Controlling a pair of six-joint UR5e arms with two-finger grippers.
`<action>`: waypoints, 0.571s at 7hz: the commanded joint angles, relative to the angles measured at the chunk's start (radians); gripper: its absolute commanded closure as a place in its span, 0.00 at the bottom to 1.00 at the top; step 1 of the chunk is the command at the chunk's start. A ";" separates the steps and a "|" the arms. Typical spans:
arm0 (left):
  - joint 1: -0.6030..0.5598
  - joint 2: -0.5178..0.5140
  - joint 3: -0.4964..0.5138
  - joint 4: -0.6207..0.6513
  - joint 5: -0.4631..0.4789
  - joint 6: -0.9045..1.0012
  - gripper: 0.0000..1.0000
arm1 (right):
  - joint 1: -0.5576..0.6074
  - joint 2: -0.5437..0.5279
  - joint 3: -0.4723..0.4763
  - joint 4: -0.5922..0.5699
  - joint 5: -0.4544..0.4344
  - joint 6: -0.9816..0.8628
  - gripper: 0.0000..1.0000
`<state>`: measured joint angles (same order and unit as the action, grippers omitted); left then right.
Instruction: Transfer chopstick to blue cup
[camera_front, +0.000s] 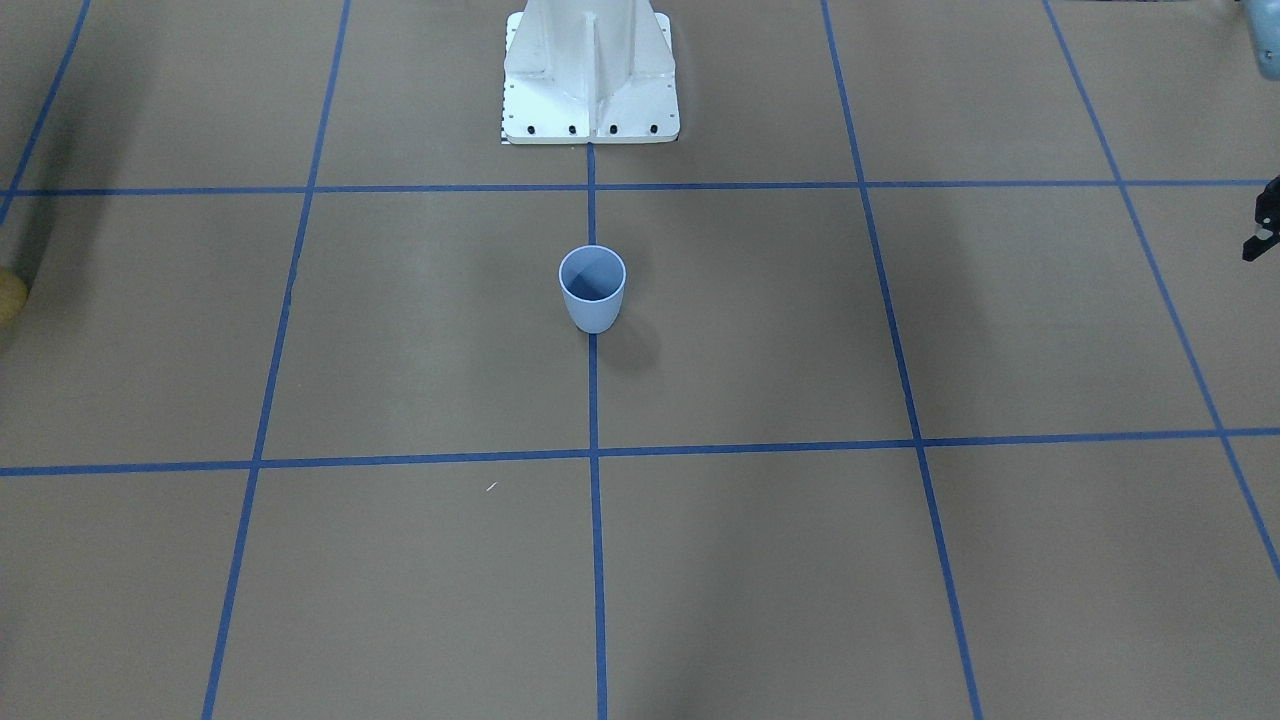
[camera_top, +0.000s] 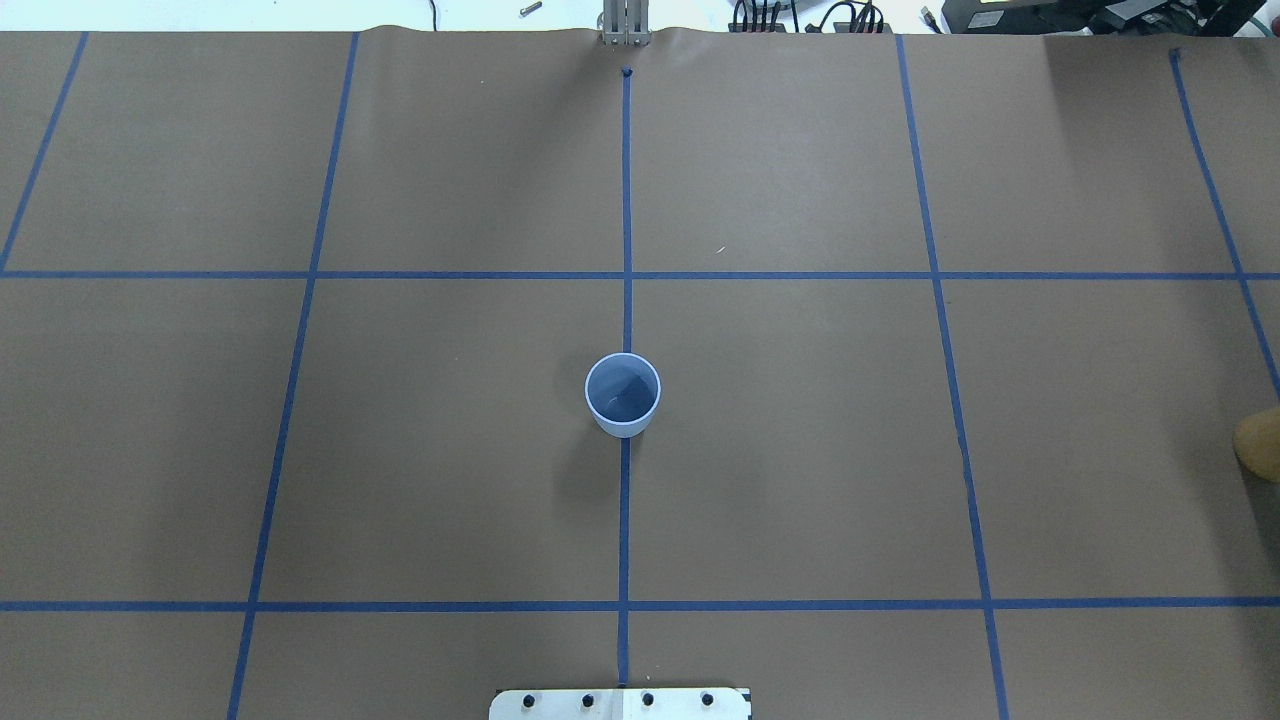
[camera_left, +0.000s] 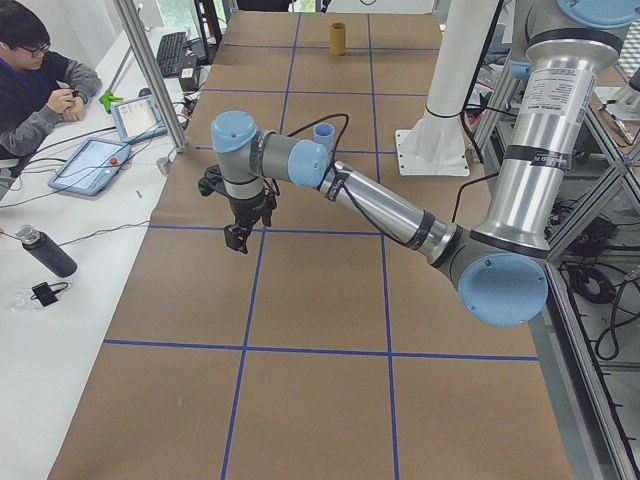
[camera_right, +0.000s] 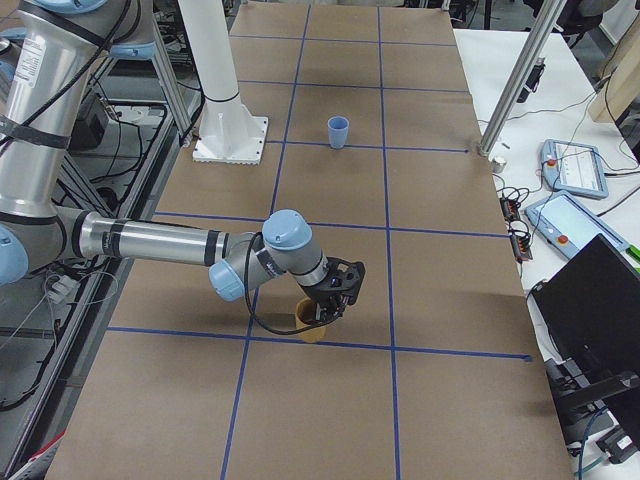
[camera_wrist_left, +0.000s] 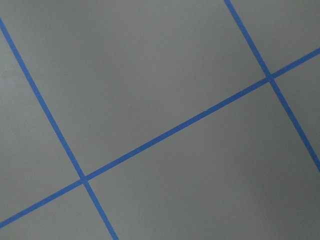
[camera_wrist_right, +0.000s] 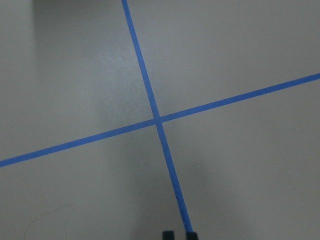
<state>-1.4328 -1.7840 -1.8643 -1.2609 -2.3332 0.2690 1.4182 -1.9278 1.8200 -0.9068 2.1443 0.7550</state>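
Observation:
The blue cup (camera_front: 592, 288) stands upright on the table's centre line, in front of the white robot base (camera_front: 590, 80). It also shows from above (camera_top: 622, 393) and its inside looks bare. My right gripper (camera_right: 330, 310) hangs above a tan cup (camera_right: 312, 327) far off to my right. Its two fingertips (camera_wrist_right: 168, 235) sit close together, shut. The chopstick does not show distinctly in any view. My left gripper (camera_left: 238, 240) hovers above the table far to my left, cut off at the edge of the front view (camera_front: 1262, 235). It is open.
Brown paper with a grid of blue tape covers the table. The tan cup (camera_top: 1262, 445) sits at its right end. A person sits at a side bench with tablets (camera_left: 95, 165) and a dark bottle (camera_left: 45, 252). A laptop (camera_right: 600, 300) stands beyond the far side.

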 joint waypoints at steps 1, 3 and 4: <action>0.000 0.000 -0.001 0.000 0.000 -0.001 0.00 | 0.059 -0.007 0.005 -0.001 0.035 -0.116 1.00; 0.000 0.000 -0.001 0.000 0.000 -0.002 0.00 | 0.180 -0.004 0.005 -0.007 0.177 -0.215 1.00; 0.000 0.000 -0.001 0.000 0.000 -0.010 0.00 | 0.212 0.000 0.012 -0.009 0.225 -0.224 1.00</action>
<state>-1.4327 -1.7840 -1.8649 -1.2609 -2.3332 0.2654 1.5755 -1.9322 1.8266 -0.9137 2.2954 0.5587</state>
